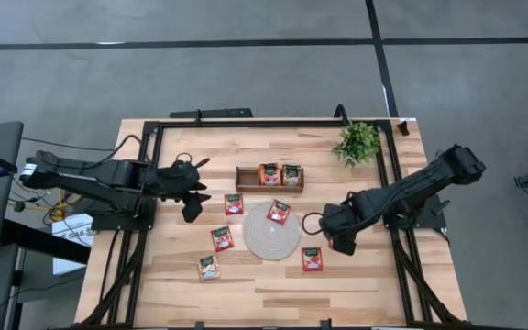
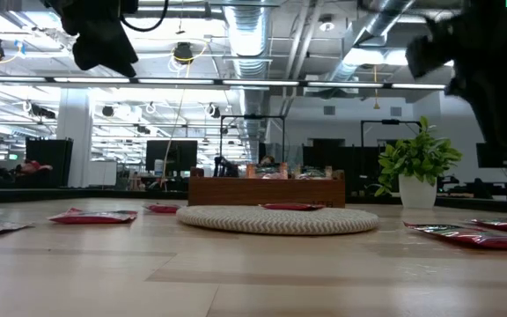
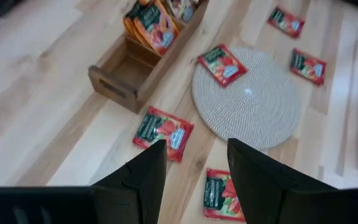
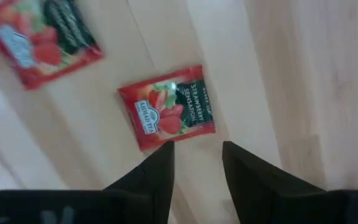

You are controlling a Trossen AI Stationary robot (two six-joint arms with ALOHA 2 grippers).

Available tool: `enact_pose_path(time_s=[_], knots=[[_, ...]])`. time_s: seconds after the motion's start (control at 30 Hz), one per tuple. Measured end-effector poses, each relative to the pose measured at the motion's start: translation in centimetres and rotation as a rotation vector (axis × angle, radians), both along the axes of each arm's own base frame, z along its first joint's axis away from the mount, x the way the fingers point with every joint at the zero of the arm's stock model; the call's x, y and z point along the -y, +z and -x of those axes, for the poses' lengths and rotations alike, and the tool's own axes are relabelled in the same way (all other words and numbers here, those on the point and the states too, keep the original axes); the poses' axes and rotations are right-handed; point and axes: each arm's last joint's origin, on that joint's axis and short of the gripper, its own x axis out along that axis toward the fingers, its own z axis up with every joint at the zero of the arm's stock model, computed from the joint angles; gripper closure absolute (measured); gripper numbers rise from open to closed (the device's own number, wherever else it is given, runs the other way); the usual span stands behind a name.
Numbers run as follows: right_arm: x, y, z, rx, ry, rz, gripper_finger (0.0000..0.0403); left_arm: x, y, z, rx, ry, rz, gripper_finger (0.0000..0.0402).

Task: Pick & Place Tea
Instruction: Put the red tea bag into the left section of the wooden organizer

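1. I see the right gripper [image 1: 335, 240] hanging over the table [image 1: 374, 284] at about 4 o'clock from the round mat [image 1: 271, 230]. Its two fingers [image 4: 157, 174] stand apart with nothing between them, so it is released and empty.
2. In the right wrist view one tea sachet [image 4: 168, 115] lies flat just in front of the fingertips. I judge the gripper is held there to come down on this sachet next. A second sachet [image 4: 39, 34] lies near it, partly out of the view.
3. The left gripper [image 1: 191, 203] is at about 9 o'clock from the mat, above the table. Its fingers [image 3: 143, 180] are also spread and hold nothing. I think it waits or aims at the sachet [image 3: 164, 132] that lies just beyond its tips, beside the mat.
4. The wooden tray [image 1: 269, 176] stands at 12 o'clock from the mat. Two of its compartments hold sachets standing on edge [image 1: 280, 174]; the left one looks empty, so I judge the loose sachets should go there.
5. Loose sachets lie flat: one on the mat [image 1: 279, 212], one at 10 o'clock [image 1: 234, 203], two at about 8 o'clock [image 1: 222, 238] [image 1: 209, 267], and one at 5 o'clock [image 1: 312, 259].
6. Almost every loose sachet is a thin red square with a dark green band and a strawberry picture. Being so flat on the wood, I expect it is hard to pinch.
7. A small plant [image 1: 358, 142] stands at 2 o'clock, well apart from the work.
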Motion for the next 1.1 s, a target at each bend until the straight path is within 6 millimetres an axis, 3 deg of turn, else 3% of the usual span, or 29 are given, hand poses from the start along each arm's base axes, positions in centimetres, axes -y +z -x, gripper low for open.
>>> enact_pose_path(time_s=[0.17,0.53,0.77,1.1], knots=[[0.5,-2.1,0.4,0.0,-0.017,-0.027,0.0265,0.2,-0.6,-0.5,-0.042,-0.02,0.02,0.024],[3.0,-4.5,0.9,-0.041,-0.11,-0.145,0.0264,0.2,-0.7,-0.7,-0.044,-0.019,0.024,0.024],[4.8,-5.3,0.6,-0.016,-0.183,-0.153,0.0251,0.2,-0.7,-0.7,-0.047,-0.019,0.024,0.024],[5.1,-5.6,0.5,-0.021,-0.161,-0.155,0.0251,0.2,-0.7,-0.7,-0.045,-0.018,0.025,0.0239]])
